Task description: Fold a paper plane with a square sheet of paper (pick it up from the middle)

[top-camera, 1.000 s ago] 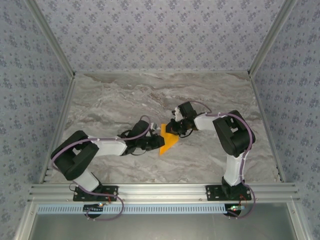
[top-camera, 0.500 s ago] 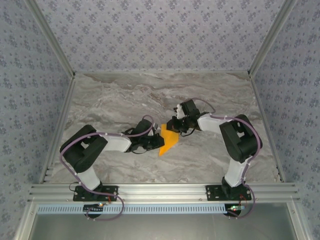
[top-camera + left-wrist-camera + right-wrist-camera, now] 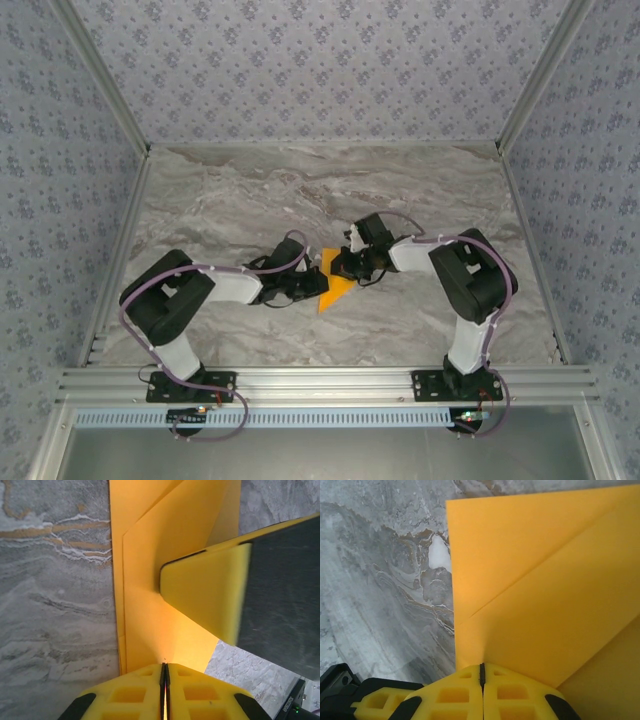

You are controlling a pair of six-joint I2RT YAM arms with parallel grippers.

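The orange square sheet of paper (image 3: 333, 287) is folded into a pointed triangle with overlapping flaps and sits at the middle of the marble table. My left gripper (image 3: 317, 284) comes in from the left and is shut on the paper's near edge (image 3: 150, 580); a sliver of orange shows in the slit of the left gripper (image 3: 164, 665). My right gripper (image 3: 341, 268) reaches in from the right. It is shut on the opposite edge of the paper (image 3: 545, 580), with the right gripper's (image 3: 481, 666) pads pressed together. In the left wrist view, one right finger (image 3: 210, 595) lies over the sheet.
The grey marble table (image 3: 230, 200) is walled by patterned panels at the back and sides. An aluminium rail (image 3: 330, 380) carrying both arm bases runs along the near edge. The left gripper's body (image 3: 370, 700) sits close beside the right jaws.
My left gripper has closed onto the paper. The right gripper has slid a little left and nearer, bringing both grippers tighter together over the sheet.
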